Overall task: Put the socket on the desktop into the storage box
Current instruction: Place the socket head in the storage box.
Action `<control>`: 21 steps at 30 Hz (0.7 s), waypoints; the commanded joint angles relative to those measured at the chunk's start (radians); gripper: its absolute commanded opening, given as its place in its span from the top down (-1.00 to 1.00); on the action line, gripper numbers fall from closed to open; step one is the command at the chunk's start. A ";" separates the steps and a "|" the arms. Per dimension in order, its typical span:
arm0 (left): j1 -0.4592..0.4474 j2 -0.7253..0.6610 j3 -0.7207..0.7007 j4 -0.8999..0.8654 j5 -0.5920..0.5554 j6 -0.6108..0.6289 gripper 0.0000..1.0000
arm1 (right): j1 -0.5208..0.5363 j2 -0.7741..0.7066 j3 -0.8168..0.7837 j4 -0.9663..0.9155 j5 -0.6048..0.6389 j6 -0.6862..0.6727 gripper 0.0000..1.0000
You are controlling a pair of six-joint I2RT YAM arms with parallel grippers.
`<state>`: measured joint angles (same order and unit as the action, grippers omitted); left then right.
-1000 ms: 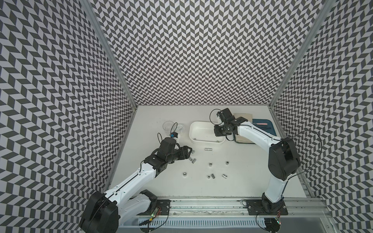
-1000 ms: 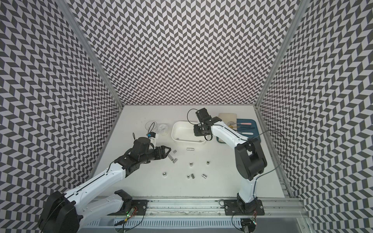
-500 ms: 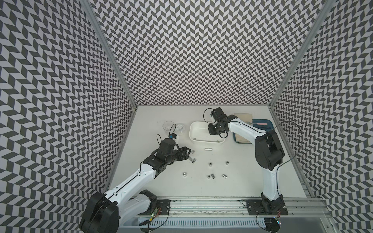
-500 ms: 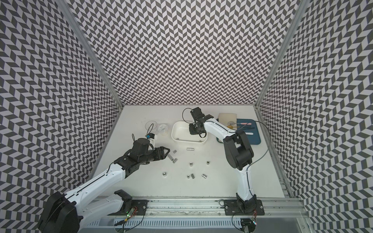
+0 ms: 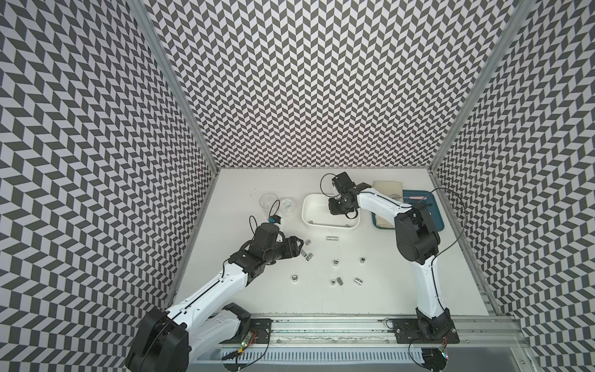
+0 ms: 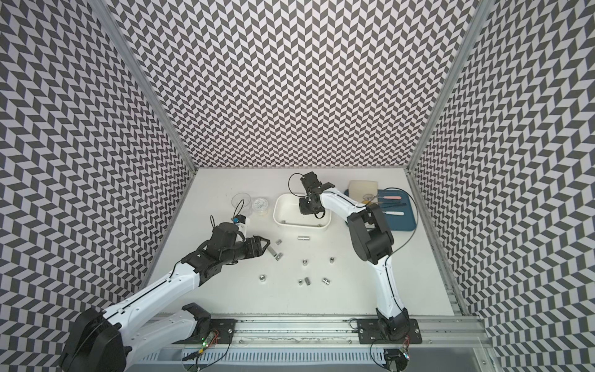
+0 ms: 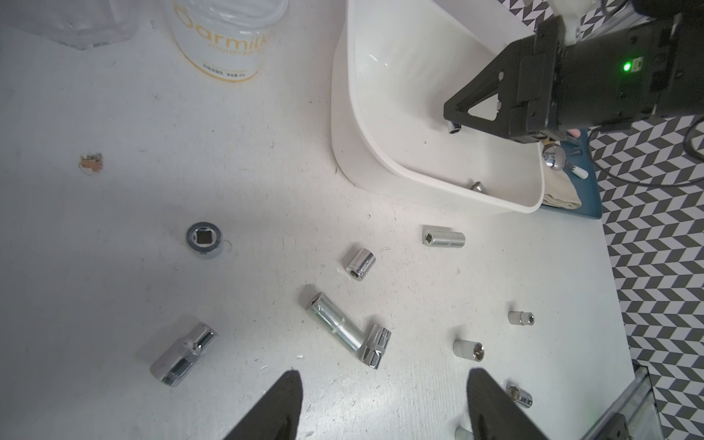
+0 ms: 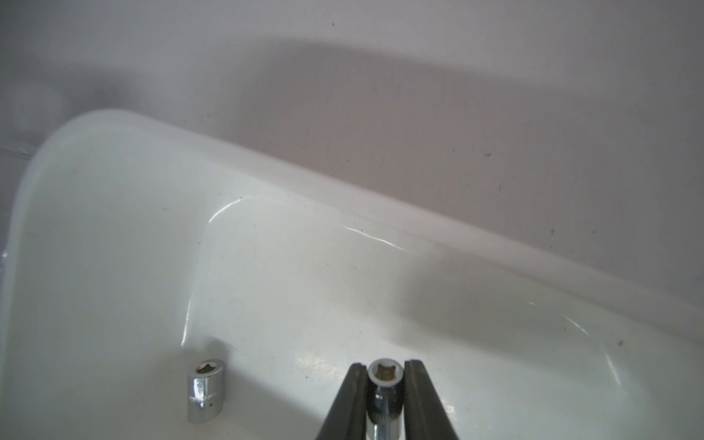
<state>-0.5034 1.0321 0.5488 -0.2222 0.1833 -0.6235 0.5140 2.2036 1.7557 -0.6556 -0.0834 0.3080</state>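
One socket [image 8: 385, 384] is clamped in the right claw [image 8: 385, 365] over the box [image 5: 331, 226]; two more sockets lie inside. Left claw [image 7: 384, 375] stands open over loose sockets [image 5: 309, 256] on the desk [image 5: 257, 290], 7 o'clock from the box

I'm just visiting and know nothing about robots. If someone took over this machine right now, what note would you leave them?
Right tool: shut on a small socket, held over the storage box, not yet released.
Left tool: open, empty, low over the loose sockets on the desktop.
Done: two sockets already sit in the box.
Left: release this one, then move about ten more.
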 commanded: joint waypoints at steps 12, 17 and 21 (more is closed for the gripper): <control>0.011 -0.012 -0.005 -0.015 -0.016 -0.003 -0.43 | -0.002 -0.041 0.000 0.007 0.010 0.000 0.41; 0.015 0.000 0.004 -0.014 -0.016 0.002 -0.43 | -0.003 -0.091 -0.044 0.021 0.012 -0.003 0.40; 0.018 0.010 0.013 -0.016 -0.021 0.005 -0.43 | -0.003 -0.129 -0.074 0.030 0.009 -0.009 0.40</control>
<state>-0.4942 1.0348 0.5480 -0.2264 0.1761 -0.6231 0.5137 2.1437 1.6989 -0.6529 -0.0822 0.3122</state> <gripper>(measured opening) 0.717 0.302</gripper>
